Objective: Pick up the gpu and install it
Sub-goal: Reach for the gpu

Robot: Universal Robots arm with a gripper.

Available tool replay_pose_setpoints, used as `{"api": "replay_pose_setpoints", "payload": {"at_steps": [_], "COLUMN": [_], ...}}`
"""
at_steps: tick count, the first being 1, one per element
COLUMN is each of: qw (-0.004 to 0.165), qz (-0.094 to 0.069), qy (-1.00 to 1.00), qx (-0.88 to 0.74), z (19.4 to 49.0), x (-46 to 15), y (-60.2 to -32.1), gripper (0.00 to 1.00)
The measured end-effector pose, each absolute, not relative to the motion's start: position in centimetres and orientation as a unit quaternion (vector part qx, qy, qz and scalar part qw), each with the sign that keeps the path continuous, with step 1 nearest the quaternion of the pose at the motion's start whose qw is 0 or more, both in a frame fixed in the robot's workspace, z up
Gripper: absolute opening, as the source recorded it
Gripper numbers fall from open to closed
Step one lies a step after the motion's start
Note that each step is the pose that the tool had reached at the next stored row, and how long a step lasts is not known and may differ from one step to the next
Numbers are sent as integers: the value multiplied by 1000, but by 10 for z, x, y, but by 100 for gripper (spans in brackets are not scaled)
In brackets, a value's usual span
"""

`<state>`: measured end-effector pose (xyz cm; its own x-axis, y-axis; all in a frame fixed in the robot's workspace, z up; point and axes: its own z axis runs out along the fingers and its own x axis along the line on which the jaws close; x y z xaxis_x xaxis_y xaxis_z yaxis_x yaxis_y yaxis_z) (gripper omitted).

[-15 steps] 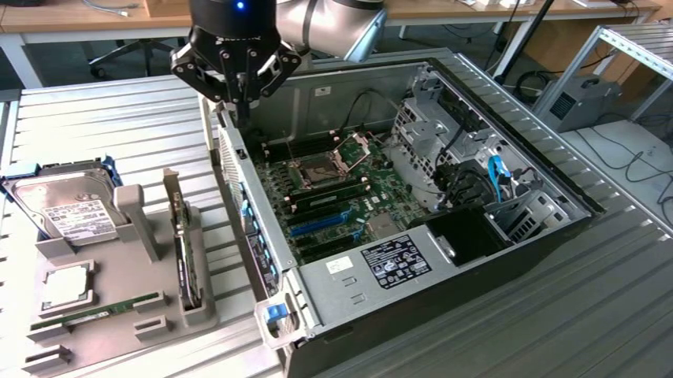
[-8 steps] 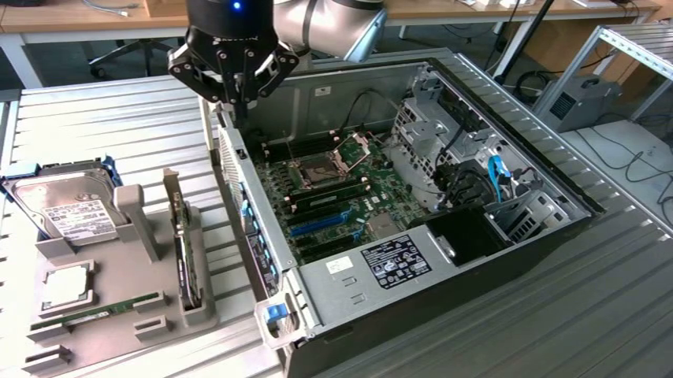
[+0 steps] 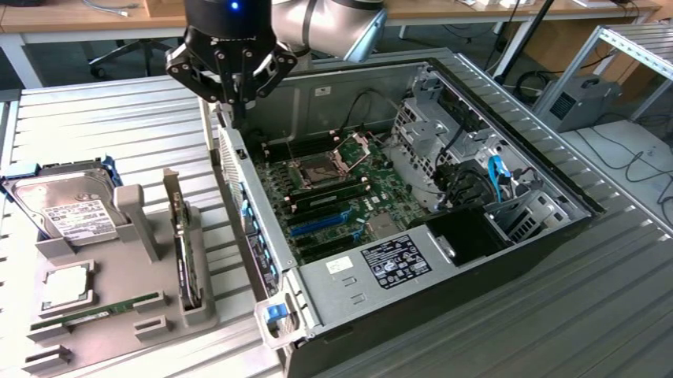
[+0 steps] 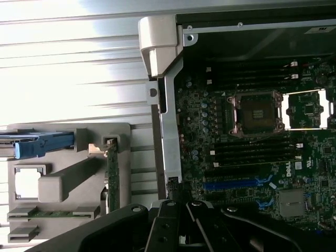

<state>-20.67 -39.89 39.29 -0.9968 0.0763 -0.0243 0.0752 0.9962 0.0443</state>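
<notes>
**Gripper state.** The gripper (image 3: 235,101) hangs in the upper left of the exterior view with its jaws fully closed. It holds nothing. The fingertips sit just above the rear wall of the computer case (image 3: 238,185), and nothing visible touches them.

**Hazards (judgement).**
- Closed jaws cannot straddle the card. If they come down on it in this state, they strike its top edge instead of gripping it.
- The rear wall lies directly beneath the fingertips. A straight descent from this position risks contact with the sheet metal.
- The gpu (image 3: 187,253) stands on its edge in a narrow slot of the grey holder (image 3: 105,331), with a grey post (image 3: 139,220) just beside it. An off-centre or tilted grip may jam the card in the slot or catch the post.
- The hard drive (image 3: 69,206) and the memory stick (image 3: 100,309) share the holder. A misdirected approach may land on the wrong part.
- During seating, poor alignment with the blue slots (image 3: 321,224) on the motherboard (image 3: 347,193) may strain the connector, or catch the card's bracket on the rear wall.

**Position of the card.** The gpu is outside the case, in the lower left of the exterior view. It lies below and to the exterior view's left of the gripper, well apart from it. It is upright and not yet picked up.
</notes>
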Motion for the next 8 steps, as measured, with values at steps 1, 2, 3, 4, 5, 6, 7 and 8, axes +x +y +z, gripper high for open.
{"api": "replay_pose_setpoints", "payload": {"at_steps": [1, 2, 3, 4, 5, 6, 7, 8], "qw": [13, 13, 13, 13, 13, 13, 13, 13], "qz": [22, 22, 22, 22, 22, 22, 22, 22], "qy": [999, 999, 999, 999, 999, 999, 999, 999], "qx": [38, 38, 38, 38, 38, 38, 38, 38], "z": [393, 393, 393, 393, 393, 393, 393, 393], "x": [-207, -207, -208, -208, -208, -208, -209, -209], "y": [-399, -399, -399, -399, -399, -399, -399, -399], "gripper": [11, 11, 11, 11, 11, 11, 11, 11]}}
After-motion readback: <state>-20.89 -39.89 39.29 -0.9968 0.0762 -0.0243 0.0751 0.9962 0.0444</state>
